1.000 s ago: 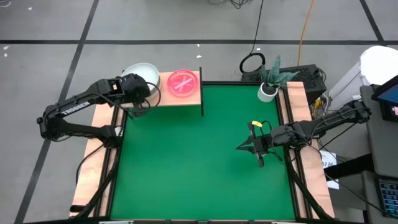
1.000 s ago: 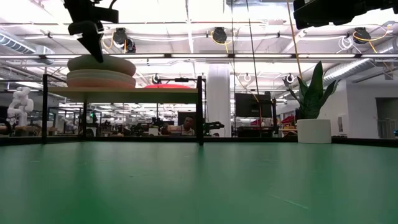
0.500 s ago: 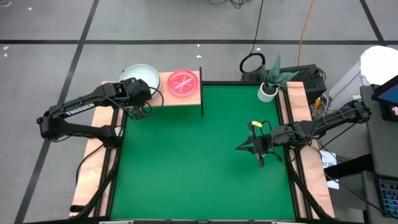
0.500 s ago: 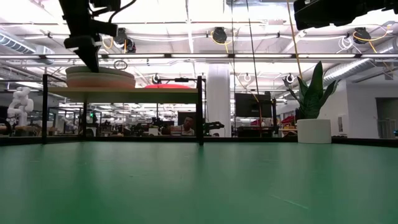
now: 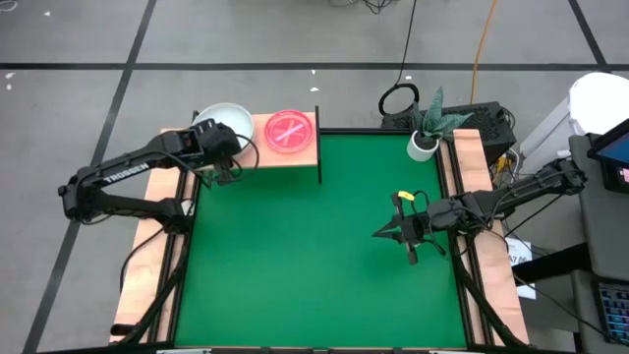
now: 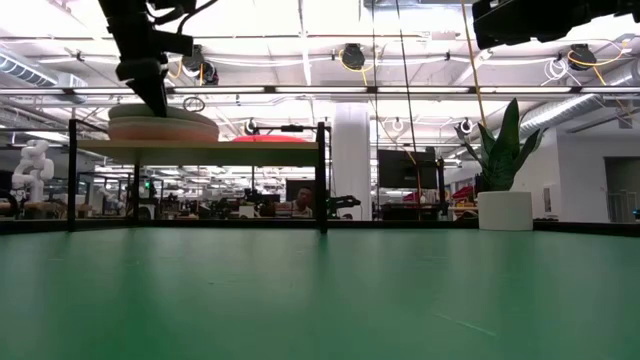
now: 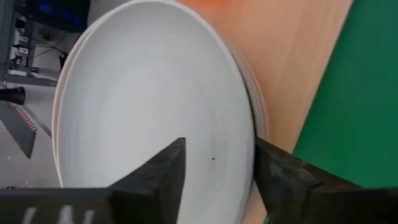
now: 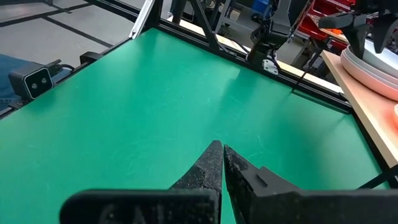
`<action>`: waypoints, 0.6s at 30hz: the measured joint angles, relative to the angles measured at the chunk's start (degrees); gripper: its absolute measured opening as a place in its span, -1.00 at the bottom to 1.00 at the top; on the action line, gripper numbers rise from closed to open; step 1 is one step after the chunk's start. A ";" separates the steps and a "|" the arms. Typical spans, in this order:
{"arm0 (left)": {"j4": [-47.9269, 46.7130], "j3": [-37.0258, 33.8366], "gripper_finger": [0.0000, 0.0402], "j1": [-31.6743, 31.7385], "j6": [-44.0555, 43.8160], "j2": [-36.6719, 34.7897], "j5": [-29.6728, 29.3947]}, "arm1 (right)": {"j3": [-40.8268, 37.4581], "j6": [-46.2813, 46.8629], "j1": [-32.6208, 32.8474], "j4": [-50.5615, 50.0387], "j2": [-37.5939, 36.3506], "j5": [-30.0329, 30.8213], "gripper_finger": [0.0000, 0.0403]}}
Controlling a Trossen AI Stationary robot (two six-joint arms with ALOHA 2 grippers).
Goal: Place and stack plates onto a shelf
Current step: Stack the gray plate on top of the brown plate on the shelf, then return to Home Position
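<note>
From above, my left gripper [image 5: 224,157] hangs over the near rim of the pale plate stack [image 5: 221,118] at the shelf's [image 5: 305,147] left end; magenta plates [image 5: 290,132] lie beside it. The green worktop [image 5: 314,246] lies open.

At table height, the large plates [image 6: 163,124] show stacked.

My left wrist shows spread fingers [image 7: 161,174] over the top plate [image 7: 149,106], holding nothing.

My right gripper [image 8: 222,155], pressed together, hovers near the worktop's right edge.

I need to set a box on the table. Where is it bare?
The green table top is bare from the light-wood shelf to the near edge. The shelf is crowded: a pale plate stack under the open left gripper and a magenta plate. The shut right gripper hovers right of centre.
</note>
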 joint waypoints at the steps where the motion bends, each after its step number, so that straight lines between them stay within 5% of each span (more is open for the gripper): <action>1: 0.01 0.00 -0.06 -0.10 -0.37 -0.25 0.00 | 0.00 0.23 0.00 0.00 0.00 0.00 -1.00; 13: 1.96 0.02 0.12 -3.97 -4.20 -9.23 0.42 | 0.02 0.62 -0.02 0.06 0.00 0.02 -1.00; 18: 1.95 0.04 0.12 -5.87 -11.76 -13.60 8.02 | 0.02 1.49 -0.04 0.01 0.00 0.02 -1.00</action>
